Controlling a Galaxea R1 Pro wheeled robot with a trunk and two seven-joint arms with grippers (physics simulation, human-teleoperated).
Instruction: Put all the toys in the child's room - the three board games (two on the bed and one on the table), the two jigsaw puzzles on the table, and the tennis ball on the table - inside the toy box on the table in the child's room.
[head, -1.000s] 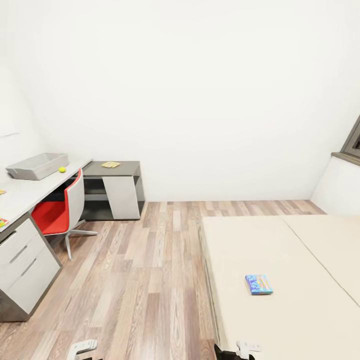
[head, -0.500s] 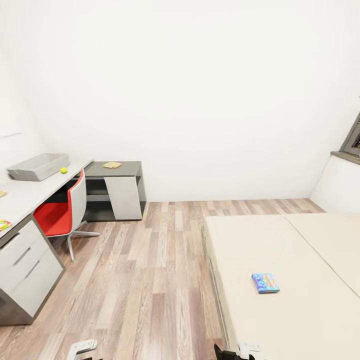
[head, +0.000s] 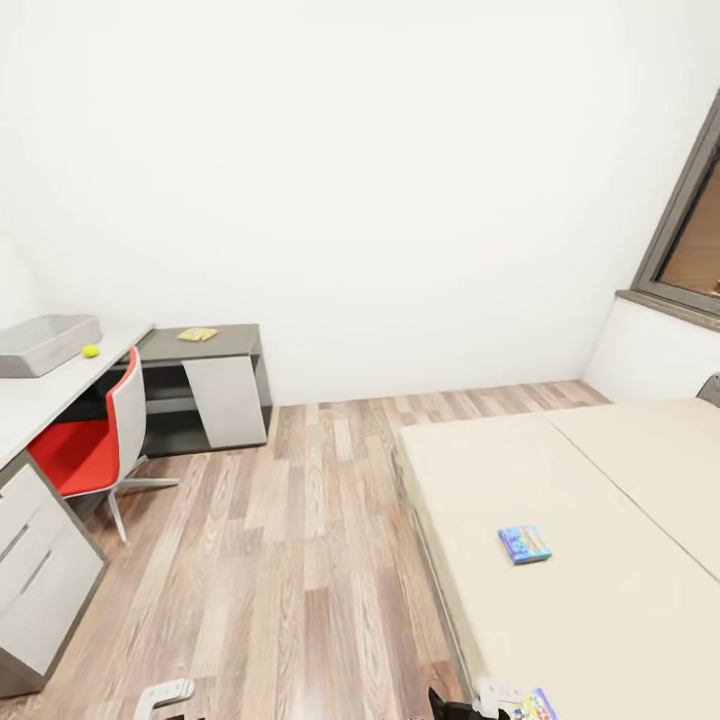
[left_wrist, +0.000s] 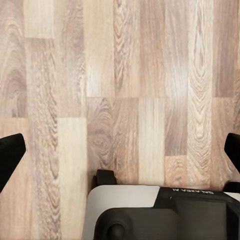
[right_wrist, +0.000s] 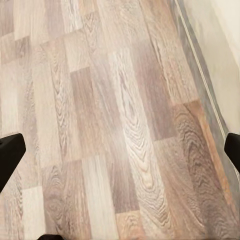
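blue board game (head: 525, 544) is seen mid-bed (head: 620, 600) as the view has swung right; both grippers' fingers are spread, empty

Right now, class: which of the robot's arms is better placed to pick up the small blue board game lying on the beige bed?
Probably the right: the small blue board game lies on the beige bed on the robot's right, nearer its open right gripper.

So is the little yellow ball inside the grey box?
No, the tennis ball sits on the table just beside the toy box, outside its wall.
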